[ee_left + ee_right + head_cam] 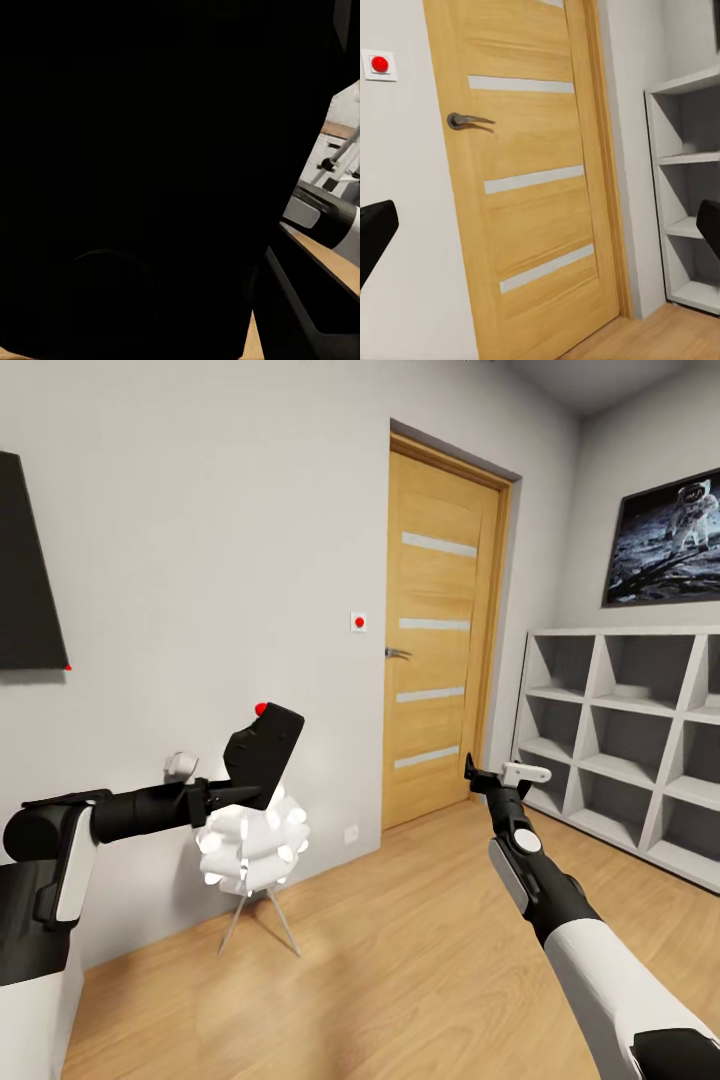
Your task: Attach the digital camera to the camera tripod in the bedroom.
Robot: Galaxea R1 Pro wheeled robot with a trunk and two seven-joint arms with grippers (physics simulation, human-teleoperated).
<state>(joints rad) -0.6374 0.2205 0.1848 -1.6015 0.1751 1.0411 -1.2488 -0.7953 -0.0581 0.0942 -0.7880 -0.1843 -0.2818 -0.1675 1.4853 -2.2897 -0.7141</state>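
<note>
My left gripper (240, 788) is shut on the digital camera (264, 750), a black box with a red button on top. I hold it tilted at chest height in front of the grey wall. The camera's dark body (150, 172) blocks most of the left wrist view. Past it stands a thin silver rod with a black joint (337, 156); I cannot tell whether it belongs to the camera tripod. My right gripper (474, 770) is open and empty, raised toward the oak door (440, 630). Its fingers (375, 229) sit at the far edges of the right wrist view.
This is the bedroom, with a light wood floor (400, 960). White cube shelves (620, 730) line the right wall under an astronaut picture (665, 540). A white bulbous lamp on thin metal legs (252, 845) stands below my left gripper. A black panel (25, 570) hangs at the left.
</note>
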